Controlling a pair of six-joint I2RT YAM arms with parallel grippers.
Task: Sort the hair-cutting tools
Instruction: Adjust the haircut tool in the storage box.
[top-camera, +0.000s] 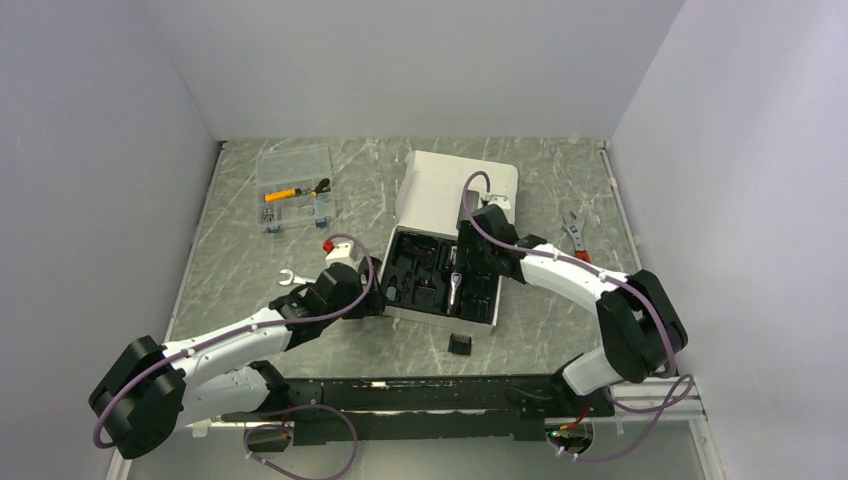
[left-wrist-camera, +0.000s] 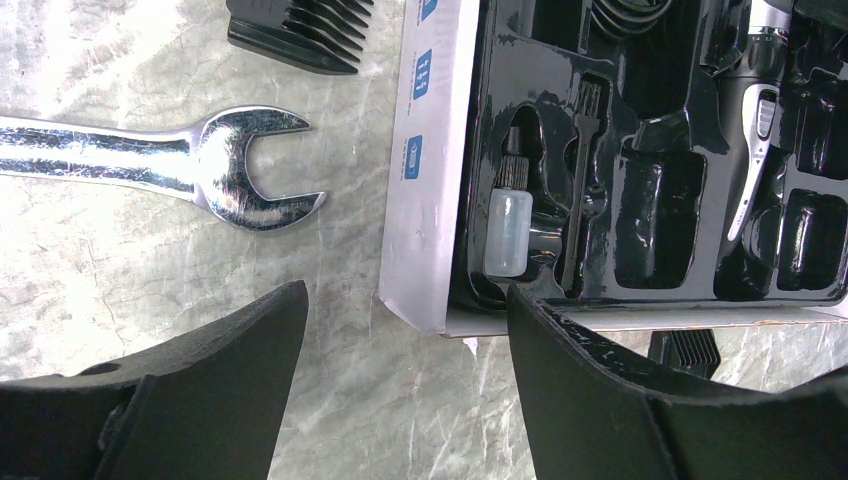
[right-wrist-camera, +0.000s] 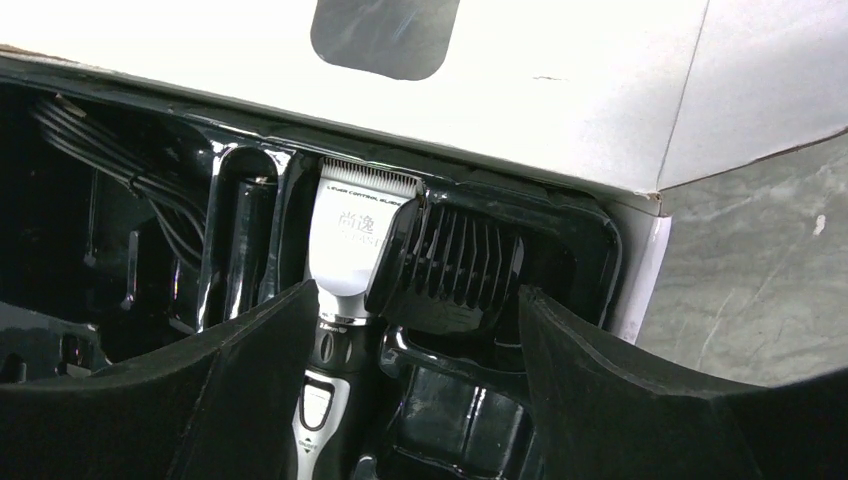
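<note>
My right gripper (right-wrist-camera: 415, 292) is hovering over the case (right-wrist-camera: 590, 235), fingers spread wide and gripping nothing. Between them, just ahead, a comb (right-wrist-camera: 450, 265) is sitting tilted in its slot, right beside the clipper (right-wrist-camera: 345, 240) lying to its left. My left gripper (left-wrist-camera: 405, 292) is hanging with fingers apart at the case's corner, a wrench (left-wrist-camera: 230, 170) lying ahead to its left, and a second comb (left-wrist-camera: 300, 30) lying beyond that.
</note>
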